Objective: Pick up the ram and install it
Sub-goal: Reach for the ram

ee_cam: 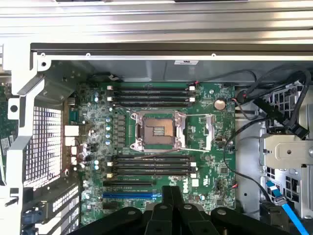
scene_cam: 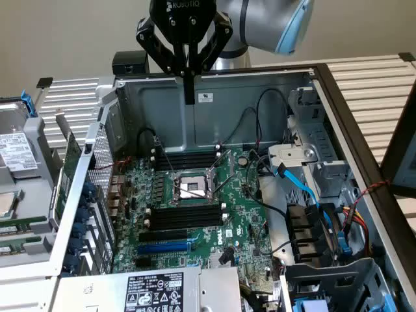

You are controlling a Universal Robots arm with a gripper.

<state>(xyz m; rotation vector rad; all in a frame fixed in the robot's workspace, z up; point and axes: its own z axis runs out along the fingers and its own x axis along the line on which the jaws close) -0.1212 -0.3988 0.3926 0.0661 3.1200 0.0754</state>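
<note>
My gripper [scene_cam: 189,97] hangs shut and holds nothing, above the back wall of the open computer case [scene_cam: 214,110]. In the wrist view its black fingers [ee_cam: 171,200] are pressed together over the near edge of the green motherboard [ee_cam: 205,147]. Black empty memory slots [scene_cam: 185,218] lie in front of the CPU socket [scene_cam: 190,188], and more slots [scene_cam: 188,159] lie behind it. A thin green stick, apparently the ram [scene_cam: 16,229], lies in a grey tray at the exterior view's left edge, far from the gripper.
A larger upright green card [scene_cam: 65,175] leans outside the case's left wall. A hard drive [scene_cam: 16,153] sits on the tray to the left. Blue and black cables [scene_cam: 305,195] and drive bays fill the case's right side. The power supply [scene_cam: 149,292] lies in front.
</note>
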